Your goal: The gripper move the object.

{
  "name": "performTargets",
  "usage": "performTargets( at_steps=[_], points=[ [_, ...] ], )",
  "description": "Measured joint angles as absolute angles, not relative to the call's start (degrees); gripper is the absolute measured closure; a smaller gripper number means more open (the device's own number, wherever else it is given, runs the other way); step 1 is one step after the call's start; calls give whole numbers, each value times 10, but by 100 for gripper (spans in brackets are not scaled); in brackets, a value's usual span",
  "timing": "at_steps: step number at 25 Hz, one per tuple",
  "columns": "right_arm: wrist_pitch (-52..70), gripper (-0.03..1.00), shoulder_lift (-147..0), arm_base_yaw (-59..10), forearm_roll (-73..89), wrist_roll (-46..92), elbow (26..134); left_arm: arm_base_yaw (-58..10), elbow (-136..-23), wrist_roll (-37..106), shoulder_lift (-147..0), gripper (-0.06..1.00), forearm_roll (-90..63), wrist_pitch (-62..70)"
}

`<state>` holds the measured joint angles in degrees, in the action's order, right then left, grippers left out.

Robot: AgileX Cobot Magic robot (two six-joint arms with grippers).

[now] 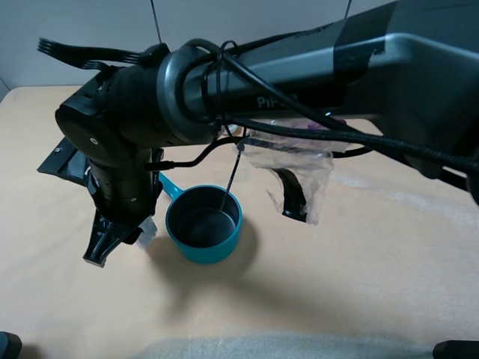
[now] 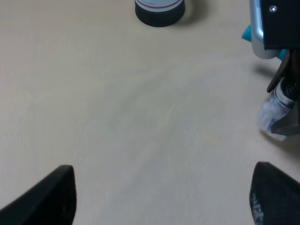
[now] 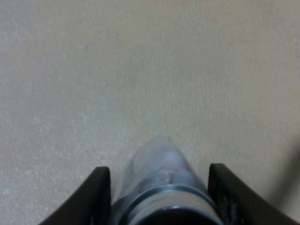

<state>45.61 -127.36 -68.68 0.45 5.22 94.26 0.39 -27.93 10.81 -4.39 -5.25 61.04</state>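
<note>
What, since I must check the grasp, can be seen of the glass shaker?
The shaker is small, of clear glass with a silver metal cap and whitish grains inside. It sits between the black fingers of the right tool, which press its sides near the cap. In the left wrist view it looks tilted, glass end toward the table. The teal pot stands beside it. Whether it touches the table cannot be told.
</note>
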Motion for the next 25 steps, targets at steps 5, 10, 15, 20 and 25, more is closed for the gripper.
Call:
performTargets(
  at_steps=[5,10,15,20,25],
  points=[
    [456,60,-1274,-687,5,55,943,4,-279,108,-44,19,-53,610],
    [456,54,-1274,-687,5,56,943,4,-279,108,-44,19,-53,610],
    [456,54,-1274,-687,3,57,943,4,-279,108,-44,19,-53,610],
    [456,49,-1274,-687,3,58,943,4,-279,108,-44,19,-53,610],
    [456,38,-1274,-687,0,58,943,4,-279,108,-44,19,-53,610]
  ],
)
